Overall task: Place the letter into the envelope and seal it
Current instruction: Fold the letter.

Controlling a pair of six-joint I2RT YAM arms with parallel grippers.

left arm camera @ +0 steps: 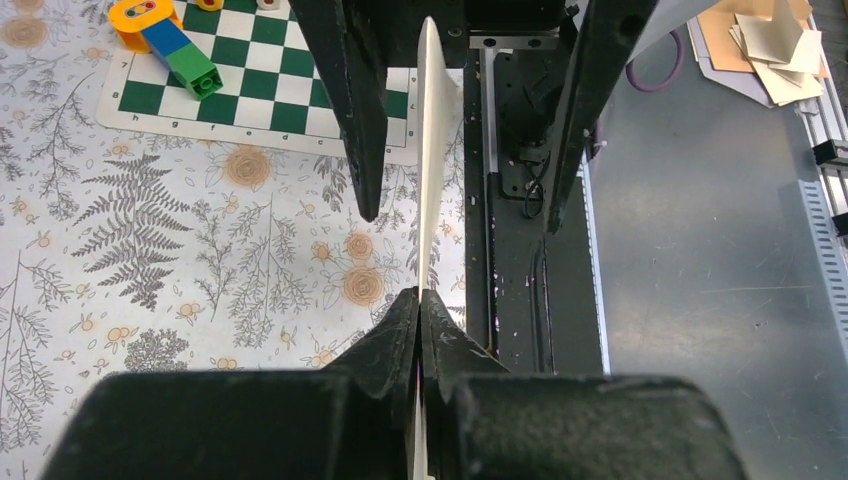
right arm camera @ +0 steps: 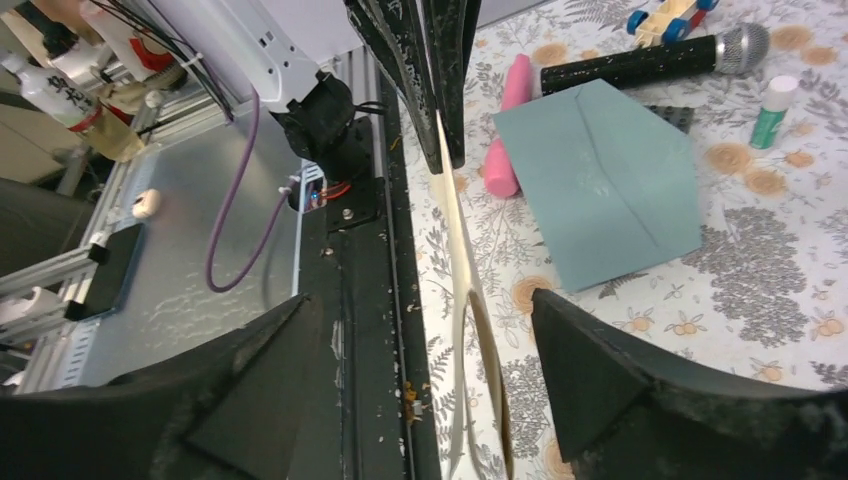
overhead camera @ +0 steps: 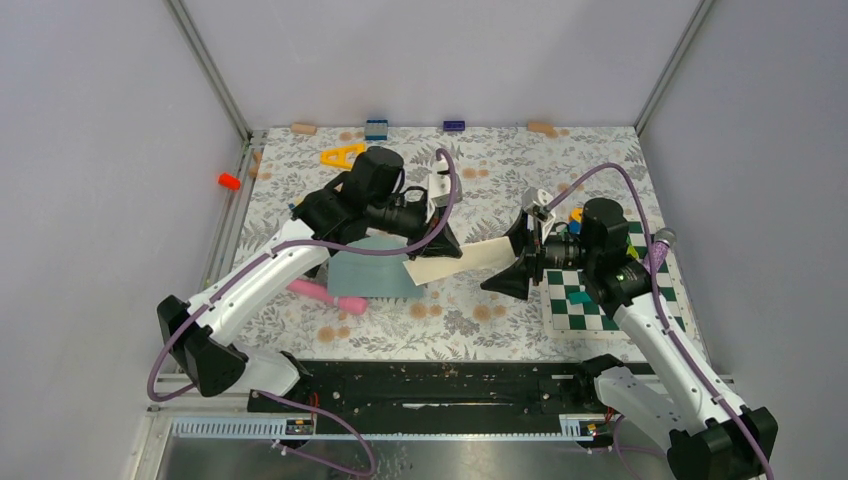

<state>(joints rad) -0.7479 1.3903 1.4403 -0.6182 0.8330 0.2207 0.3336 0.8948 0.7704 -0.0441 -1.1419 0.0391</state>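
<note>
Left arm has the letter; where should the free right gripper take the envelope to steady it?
Probably its near-right corner, approached low from the right. The envelope lies flat on the table, so only an edge can be pinched; that corner faces the open right gripper and is bare, while the pink toy lies along the near edge.

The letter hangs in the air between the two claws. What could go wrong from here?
1. Only the left claw pinches the letter, near the middle of its long edge; the right claw stands open around one end. The thin sheet may sag or twist and miss the opening.
2. The envelope lies flat and unheld, so it may slide when the letter pushes against it.
3. A pink object lies beside the envelope and could get in the way.
</note>
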